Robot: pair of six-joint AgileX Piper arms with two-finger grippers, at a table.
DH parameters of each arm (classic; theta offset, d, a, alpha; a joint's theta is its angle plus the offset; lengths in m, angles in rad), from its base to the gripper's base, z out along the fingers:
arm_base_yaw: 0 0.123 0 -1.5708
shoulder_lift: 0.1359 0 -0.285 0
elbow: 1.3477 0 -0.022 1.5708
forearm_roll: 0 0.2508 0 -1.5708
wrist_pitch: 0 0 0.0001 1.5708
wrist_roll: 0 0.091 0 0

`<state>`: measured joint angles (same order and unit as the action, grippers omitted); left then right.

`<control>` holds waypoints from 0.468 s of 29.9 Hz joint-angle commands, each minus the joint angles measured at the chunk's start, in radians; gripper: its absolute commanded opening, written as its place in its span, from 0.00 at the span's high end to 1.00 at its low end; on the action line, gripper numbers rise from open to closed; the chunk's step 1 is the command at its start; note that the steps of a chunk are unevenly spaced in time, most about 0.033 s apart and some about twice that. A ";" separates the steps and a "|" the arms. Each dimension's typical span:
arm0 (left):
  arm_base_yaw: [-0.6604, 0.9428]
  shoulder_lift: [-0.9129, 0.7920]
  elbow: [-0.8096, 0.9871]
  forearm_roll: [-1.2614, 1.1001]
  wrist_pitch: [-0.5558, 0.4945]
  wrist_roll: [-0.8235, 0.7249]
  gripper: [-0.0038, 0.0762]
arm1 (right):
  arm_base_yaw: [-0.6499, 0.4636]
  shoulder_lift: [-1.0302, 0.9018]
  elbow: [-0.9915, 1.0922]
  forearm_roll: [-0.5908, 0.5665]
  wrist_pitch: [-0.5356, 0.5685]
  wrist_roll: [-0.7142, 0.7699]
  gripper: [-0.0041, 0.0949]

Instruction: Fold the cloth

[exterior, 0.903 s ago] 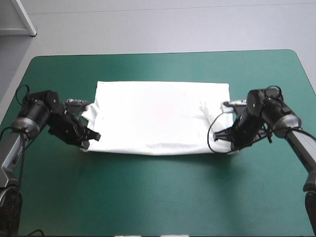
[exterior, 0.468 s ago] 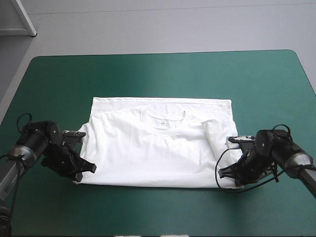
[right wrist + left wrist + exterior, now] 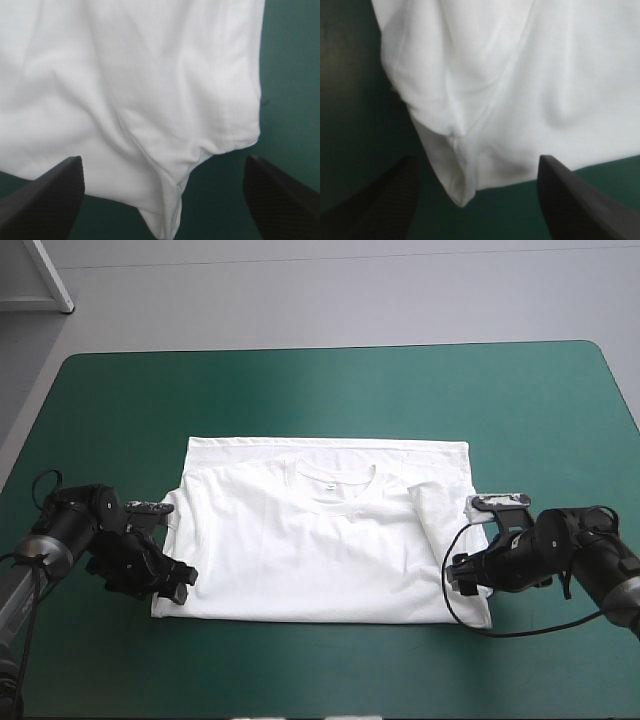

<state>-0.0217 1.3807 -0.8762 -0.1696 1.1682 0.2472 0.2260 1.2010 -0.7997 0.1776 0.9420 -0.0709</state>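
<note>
Both pairs of jaws are held wide apart, with nothing clamped. The left gripper (image 3: 183,580) is set at the near left corner of the T-shirt (image 3: 320,540), the right gripper (image 3: 460,576) at its near right corner. A corner tip is seen lying between each pair of fingers. Beyond, the T-shirt is spread flat mid-table (image 3: 320,390), doubled over, its collar (image 3: 337,480) turned toward the far edge.

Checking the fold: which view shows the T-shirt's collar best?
The high view: the T-shirt lies flat, collar plainly visible. The left wrist view shows only a corner, the right wrist view another; no collar.
</note>
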 commanded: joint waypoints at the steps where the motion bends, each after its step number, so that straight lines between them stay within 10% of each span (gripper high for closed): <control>1: -0.001 -0.050 -0.100 -0.024 0.002 -0.009 0.32 | -0.005 -0.071 -0.090 -0.010 -0.004 0.011 0.11; 14: -0.001 -0.169 -0.193 -0.005 0.042 -0.059 0.32 | -0.005 -0.111 -0.147 -0.014 0.102 0.040 0.11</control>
<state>-0.0217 1.2341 -1.0800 -0.1701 1.2161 0.1990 0.2260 1.1080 -0.9149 0.1601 1.0429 -0.0346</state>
